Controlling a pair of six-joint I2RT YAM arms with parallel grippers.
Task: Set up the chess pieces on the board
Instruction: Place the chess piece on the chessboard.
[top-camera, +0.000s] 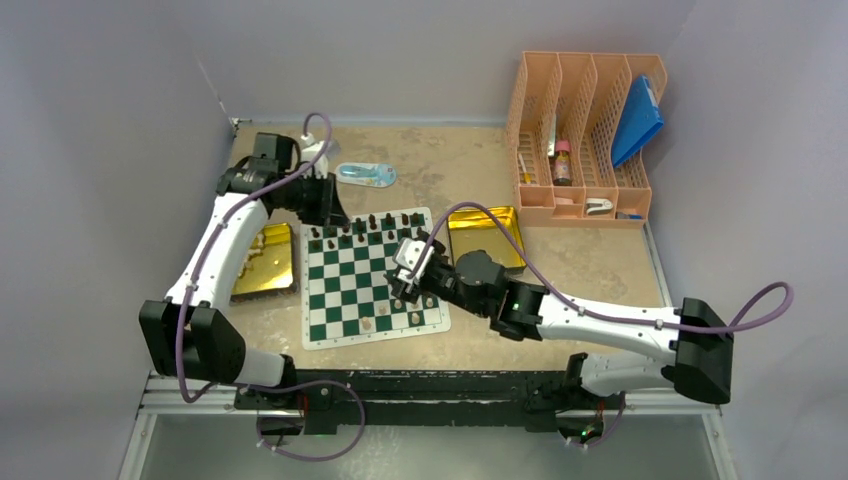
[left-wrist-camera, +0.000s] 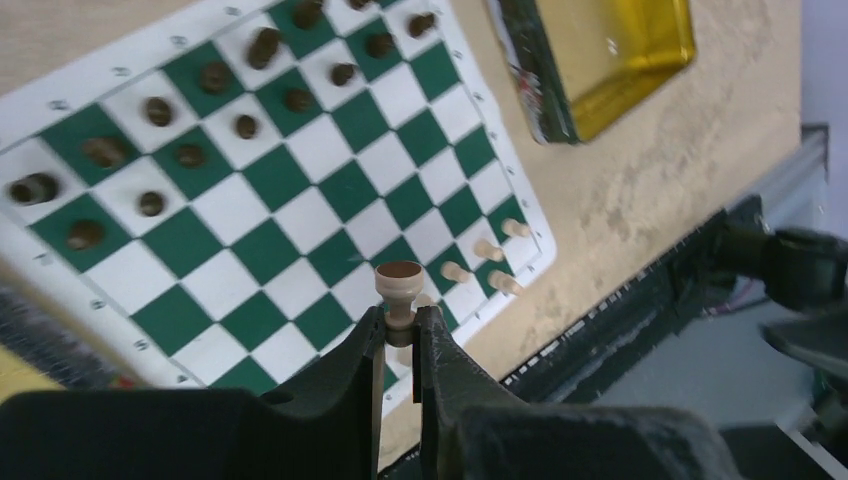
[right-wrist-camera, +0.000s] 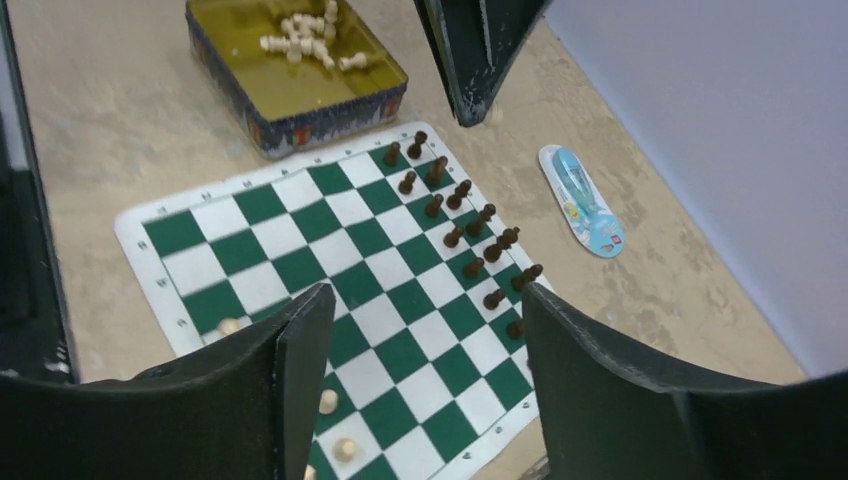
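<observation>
We judge the job about half done. The board (top-camera: 345, 290) lies in the middle of the desk (top-camera: 450, 170) with the dark pieces (top-camera: 358, 230) lined along its two far rows, but most cream pieces (right-wrist-camera: 303, 38) lie in the gold tin (right-wrist-camera: 330, 112) just left of it, and only a few stand by the near edge. Our left fingers (left-wrist-camera: 350, 375) are clamped on a cream pawn (left-wrist-camera: 398, 285) near the far left corner, while our right fingers (right-wrist-camera: 300, 350), apart and empty, hang over the middle squares.
</observation>
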